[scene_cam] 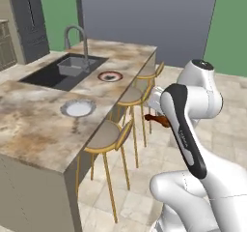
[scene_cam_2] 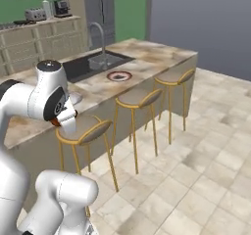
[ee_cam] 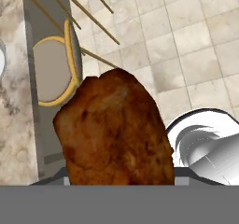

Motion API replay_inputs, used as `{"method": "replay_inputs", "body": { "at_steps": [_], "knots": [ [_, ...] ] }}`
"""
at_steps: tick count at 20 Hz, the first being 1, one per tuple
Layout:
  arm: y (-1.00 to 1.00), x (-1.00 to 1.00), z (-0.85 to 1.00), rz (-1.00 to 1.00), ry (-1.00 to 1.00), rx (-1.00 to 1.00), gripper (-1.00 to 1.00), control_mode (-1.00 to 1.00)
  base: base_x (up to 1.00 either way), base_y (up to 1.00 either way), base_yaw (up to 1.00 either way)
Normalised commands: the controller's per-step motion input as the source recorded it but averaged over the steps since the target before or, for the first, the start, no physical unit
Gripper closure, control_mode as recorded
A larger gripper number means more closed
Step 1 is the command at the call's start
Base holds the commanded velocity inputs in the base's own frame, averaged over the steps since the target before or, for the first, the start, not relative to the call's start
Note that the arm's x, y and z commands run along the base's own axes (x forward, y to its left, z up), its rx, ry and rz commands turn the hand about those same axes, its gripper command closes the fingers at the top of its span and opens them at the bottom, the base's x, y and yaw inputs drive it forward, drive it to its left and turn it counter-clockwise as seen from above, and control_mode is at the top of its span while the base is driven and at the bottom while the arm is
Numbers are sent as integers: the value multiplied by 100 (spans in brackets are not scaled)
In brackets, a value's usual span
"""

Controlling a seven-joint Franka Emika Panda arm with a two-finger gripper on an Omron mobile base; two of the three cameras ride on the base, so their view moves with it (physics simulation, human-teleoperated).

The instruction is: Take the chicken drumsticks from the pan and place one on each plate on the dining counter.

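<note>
- The claw (scene_cam: 153, 118) hangs out over the tiled floor (scene_cam_2: 206, 170), off the stool side of the bench (scene_cam: 34, 124), and it pinches a chicken drumstick (ee_cam: 116, 132).
- In the hand view the drumstick is a broad reddish-brown, glazed mass rising from the bottom edge; it hides the fingertips, so the pinch shows by the meat sitting in the claw rather than by the tips themselves.
- In the left base view the same drumstick (scene_cam: 158, 120) juts out as a small brown piece beside the dark forearm; in the right base view just a sliver of it (scene_cam_2: 55, 123) peeks from under the white wrist.
- Two plates lie on the bench top, well apart from each other.
- The grey-white plate (scene_cam: 77, 108) sits nearer the robot, close to the bench's stool-side edge.
- The red-rimmed plate (scene_cam: 110, 76) lies farther along, just beside the dark sink (scene_cam: 60, 71) with its curved faucet (scene_cam: 79, 37); a small dark mark shows at its centre, too small to identify.
- Three stools (scene_cam: 103, 137) with tan seats and yellow legs line the bench's side; the held drumstick hovers above the floor near them, level with the nearest two, not over the bench top.
- Below the drumstick in the hand view lie a stool seat (ee_cam: 53, 71), the bench's grey side and a strip of marbled top.
</note>
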Motion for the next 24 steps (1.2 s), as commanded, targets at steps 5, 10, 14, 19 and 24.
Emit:
{"method": "replay_inputs", "body": {
  "at_steps": [5,10,14,19,24],
  "knots": [
    [0,0,0,0,0,0,100,100,64,-74,58],
    [0,0,0,0,0,0,100,100,76,-72,56],
    [0,0,0,0,0,0,100,100,39,-63,53],
    [0,0,0,0,0,0,100,100,17,-25,45],
    [0,0,0,0,0,0,100,100,68,-16,42]
  ]
}}
